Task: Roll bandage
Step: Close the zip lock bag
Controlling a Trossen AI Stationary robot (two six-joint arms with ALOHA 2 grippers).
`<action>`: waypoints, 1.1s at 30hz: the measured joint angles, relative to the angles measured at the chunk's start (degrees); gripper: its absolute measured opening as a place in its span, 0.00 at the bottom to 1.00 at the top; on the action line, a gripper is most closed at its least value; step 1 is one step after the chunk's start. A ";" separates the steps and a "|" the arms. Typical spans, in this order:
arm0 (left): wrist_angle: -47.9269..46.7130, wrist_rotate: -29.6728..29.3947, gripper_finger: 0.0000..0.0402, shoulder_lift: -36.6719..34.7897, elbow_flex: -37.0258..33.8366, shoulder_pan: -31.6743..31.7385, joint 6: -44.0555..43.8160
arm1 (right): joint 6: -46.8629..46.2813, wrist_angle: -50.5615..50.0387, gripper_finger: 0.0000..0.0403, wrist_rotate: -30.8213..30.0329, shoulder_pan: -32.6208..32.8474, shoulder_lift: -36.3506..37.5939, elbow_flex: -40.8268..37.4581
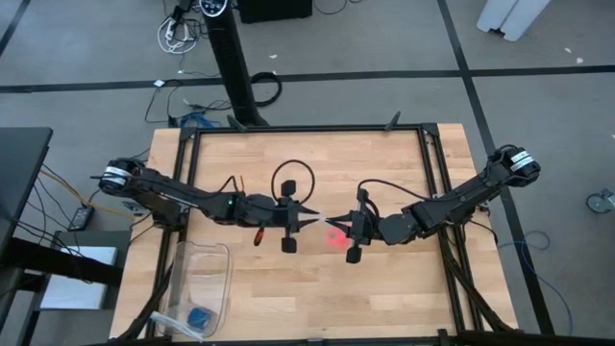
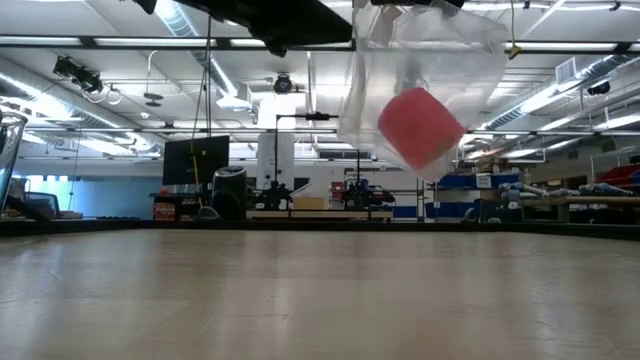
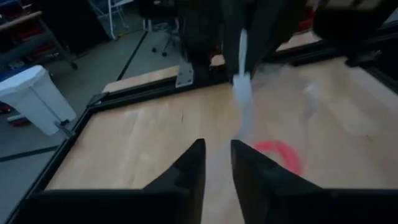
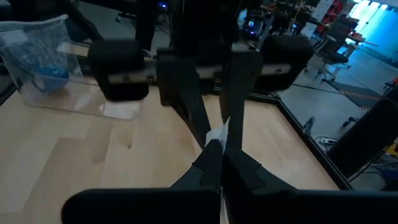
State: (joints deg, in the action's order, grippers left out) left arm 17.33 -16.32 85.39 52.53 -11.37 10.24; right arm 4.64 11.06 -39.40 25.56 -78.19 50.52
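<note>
The bandage is a compact pink-red roll inside a clear plastic bag. The bag hangs above the middle of the table. From above, the roll shows just under the two gripper tips. My left gripper comes from the table's left and my right gripper from its right. They meet tip to tip, and only the right one is shut on the bag's clear film. The roll also shows through the film in the left wrist view. My left gripper is opening to let go of the bag's clear film, coming about level from the table's left. The bag hangs below with the roll inside, clear of the table. My right gripper pinches a bunched bit of the bag's film between its two fingers, right opposite the left gripper's fingertips. It comes about level from the table's right. The bag hangs clear of the table.
A clear plastic container lies at the table's near left with a small blue object in it; it also shows in the right wrist view. A black frame borders the table. Bare wood lies below the bag.
</note>
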 joint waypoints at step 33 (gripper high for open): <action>5.20 5.01 0.35 -0.60 0.33 0.19 -4.52 | 1.07 -0.06 0.00 -0.17 -0.07 -0.22 -0.11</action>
State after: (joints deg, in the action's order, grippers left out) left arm 22.53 -11.32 84.80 52.86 -11.18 5.72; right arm 5.72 11.00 -39.57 25.50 -78.41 50.41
